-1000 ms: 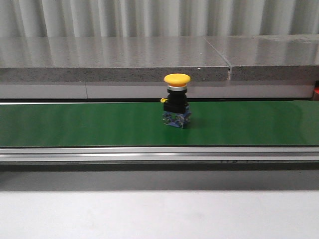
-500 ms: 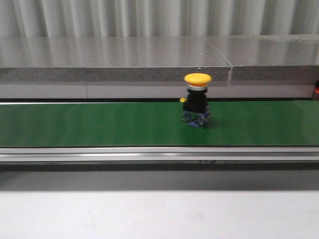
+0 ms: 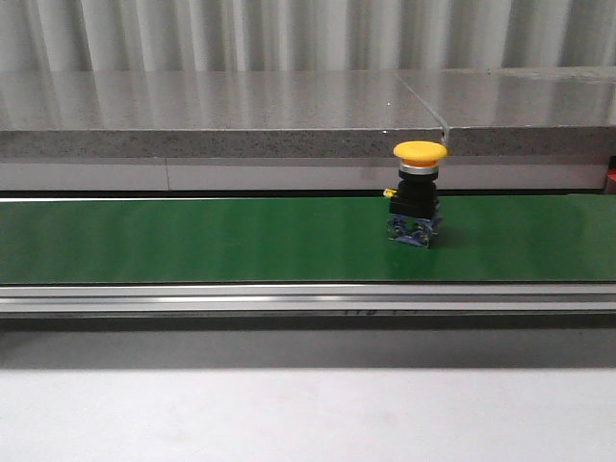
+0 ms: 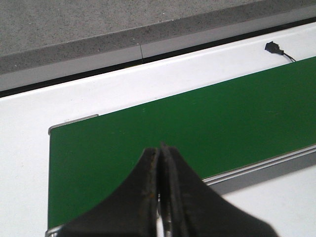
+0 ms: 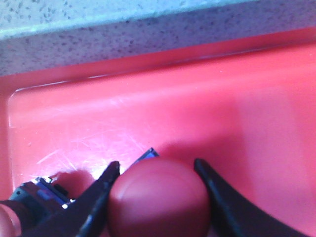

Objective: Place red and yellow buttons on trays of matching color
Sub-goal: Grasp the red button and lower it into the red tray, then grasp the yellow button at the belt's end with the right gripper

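A yellow button with a black and blue base stands upright on the green conveyor belt, right of centre. Neither gripper shows in the front view. My left gripper is shut and empty above the end of the green belt. In the right wrist view my right gripper is closed around the cap of a red button, just over the floor of the red tray. Another red button lies on its side in that tray beside my fingers. No yellow tray is in view.
A grey stone ledge runs behind the belt, and a metal rail along its front edge. White table surface lies in front. A small black plug with a cable lies on the white surface beyond the belt.
The yellow button has travelled to the right along the belt, from about the middle to right of centre. Nothing else in the front view has moved.
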`<control>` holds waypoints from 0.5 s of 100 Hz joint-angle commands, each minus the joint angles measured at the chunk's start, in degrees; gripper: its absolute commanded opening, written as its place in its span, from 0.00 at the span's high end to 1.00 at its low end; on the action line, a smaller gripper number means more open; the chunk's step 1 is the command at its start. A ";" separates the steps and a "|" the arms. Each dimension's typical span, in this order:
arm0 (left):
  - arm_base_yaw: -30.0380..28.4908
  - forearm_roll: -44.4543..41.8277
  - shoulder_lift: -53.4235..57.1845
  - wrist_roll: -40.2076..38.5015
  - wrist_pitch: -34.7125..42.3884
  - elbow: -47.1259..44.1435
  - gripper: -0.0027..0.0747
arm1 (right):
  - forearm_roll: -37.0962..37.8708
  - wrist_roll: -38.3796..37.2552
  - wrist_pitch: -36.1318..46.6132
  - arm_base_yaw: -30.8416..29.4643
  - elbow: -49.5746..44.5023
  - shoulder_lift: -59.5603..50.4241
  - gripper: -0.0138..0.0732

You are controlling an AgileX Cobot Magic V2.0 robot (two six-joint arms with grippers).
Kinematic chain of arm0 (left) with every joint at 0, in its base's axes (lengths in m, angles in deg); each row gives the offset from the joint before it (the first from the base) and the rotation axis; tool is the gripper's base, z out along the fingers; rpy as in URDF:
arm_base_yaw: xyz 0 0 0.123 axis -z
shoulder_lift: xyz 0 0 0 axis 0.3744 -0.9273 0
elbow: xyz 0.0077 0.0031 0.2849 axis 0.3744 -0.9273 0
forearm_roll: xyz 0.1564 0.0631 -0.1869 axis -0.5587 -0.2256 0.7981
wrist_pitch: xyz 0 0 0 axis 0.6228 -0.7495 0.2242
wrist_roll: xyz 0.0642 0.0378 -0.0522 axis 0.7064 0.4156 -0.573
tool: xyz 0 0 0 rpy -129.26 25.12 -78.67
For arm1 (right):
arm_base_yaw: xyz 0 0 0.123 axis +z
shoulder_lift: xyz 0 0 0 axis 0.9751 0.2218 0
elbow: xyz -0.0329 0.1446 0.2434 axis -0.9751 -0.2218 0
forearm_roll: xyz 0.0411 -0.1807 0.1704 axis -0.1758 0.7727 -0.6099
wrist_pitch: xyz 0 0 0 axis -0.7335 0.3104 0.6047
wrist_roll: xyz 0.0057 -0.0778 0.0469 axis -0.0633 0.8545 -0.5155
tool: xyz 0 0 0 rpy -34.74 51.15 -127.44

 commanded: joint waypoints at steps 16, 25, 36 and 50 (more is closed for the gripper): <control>0.34 1.22 -0.01 -0.08 3.93 1.55 0.99 | -0.11 0.08 2.43 -0.29 2.06 -2.90 0.35; 0.34 1.22 -0.01 -0.08 3.93 1.55 0.99 | -0.11 0.08 2.66 -0.29 2.06 -3.09 0.27; 0.34 1.22 -0.01 -0.08 3.93 1.55 0.99 | -0.11 0.08 2.66 -0.29 2.21 -3.38 0.21; 0.34 1.22 -0.01 -0.08 3.93 1.55 0.99 | -0.11 0.08 0.73 -0.29 3.86 -4.82 0.21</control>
